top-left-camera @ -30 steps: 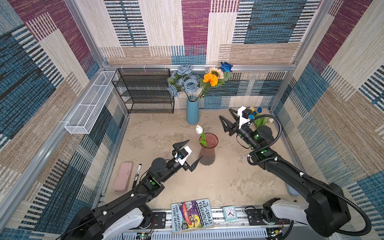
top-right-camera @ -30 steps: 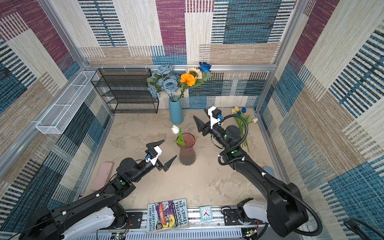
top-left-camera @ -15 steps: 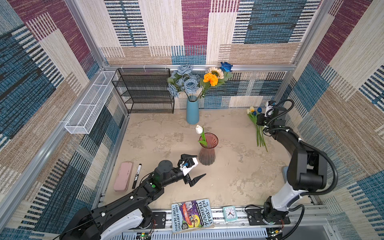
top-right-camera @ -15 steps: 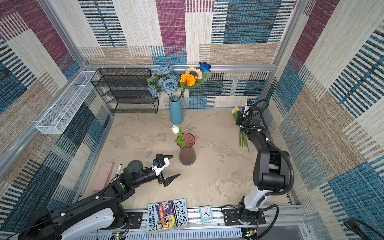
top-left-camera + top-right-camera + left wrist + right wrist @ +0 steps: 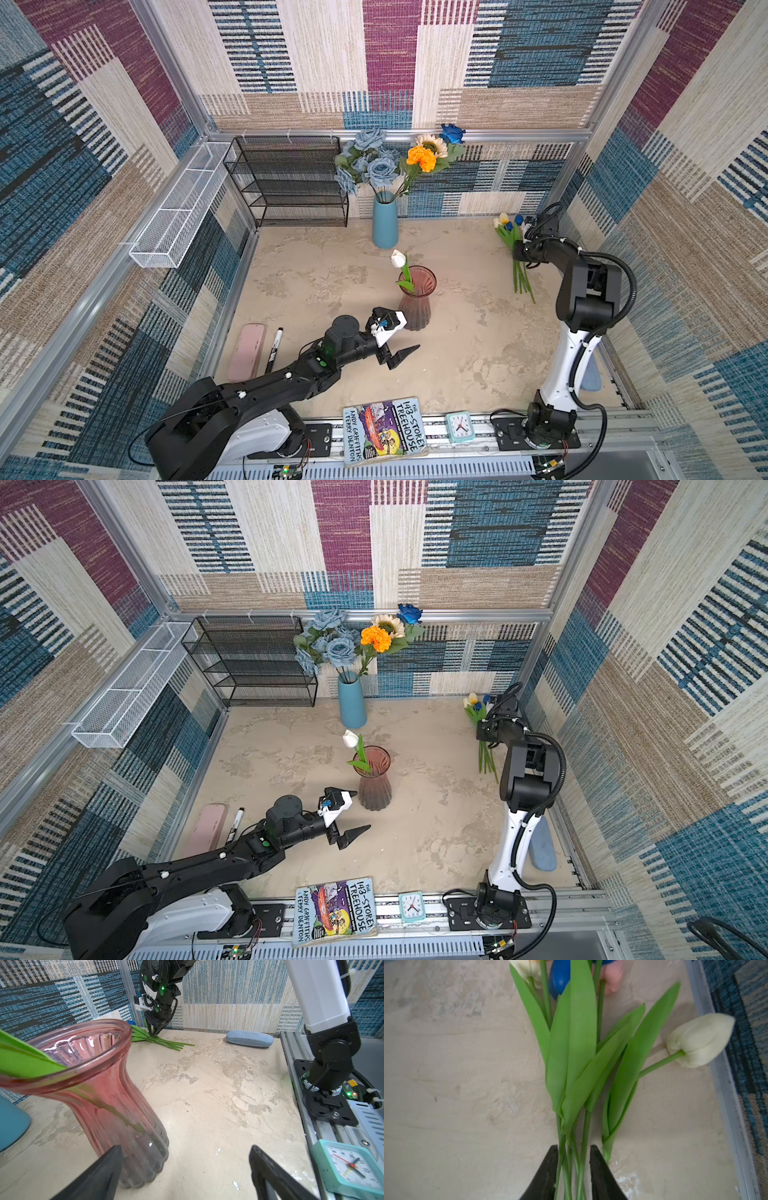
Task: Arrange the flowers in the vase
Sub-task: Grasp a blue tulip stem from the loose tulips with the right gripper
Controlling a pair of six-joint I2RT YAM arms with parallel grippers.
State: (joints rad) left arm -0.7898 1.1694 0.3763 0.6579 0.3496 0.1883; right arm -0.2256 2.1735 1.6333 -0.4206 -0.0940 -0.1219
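Observation:
A ribbed pink glass vase [image 5: 417, 305] [image 5: 374, 785] [image 5: 108, 1093] stands mid-table with one white tulip [image 5: 398, 259] [image 5: 350, 738] in it. A bunch of tulips [image 5: 522, 282] [image 5: 485, 760] [image 5: 571, 1053] with white, blue, pink and yellow heads lies flat at the far right. My right gripper [image 5: 519, 261] [image 5: 484, 739] [image 5: 574, 1148] [image 5: 154, 1030] points down at the bunch, part open around several of its green stems. My left gripper [image 5: 409, 330] [image 5: 361, 809] [image 5: 186, 1147] hovers open beside the vase's foot, holding nothing.
A blue vase [image 5: 385, 226] at the back holds dusty-blue roses, an orange marigold, a sunflower and a deep-blue rose. Black wire shelf [image 5: 291, 183] back left. Pink case [image 5: 247, 353] and marker [image 5: 274, 349] front left. Book [image 5: 384, 430], clock [image 5: 459, 427], blue case [image 5: 542, 845] near the front rail.
My right arm swung from the table's middle to the tulip bunch at the far right and is closing around its stems. My left gripper drew back from the vase toward the front.

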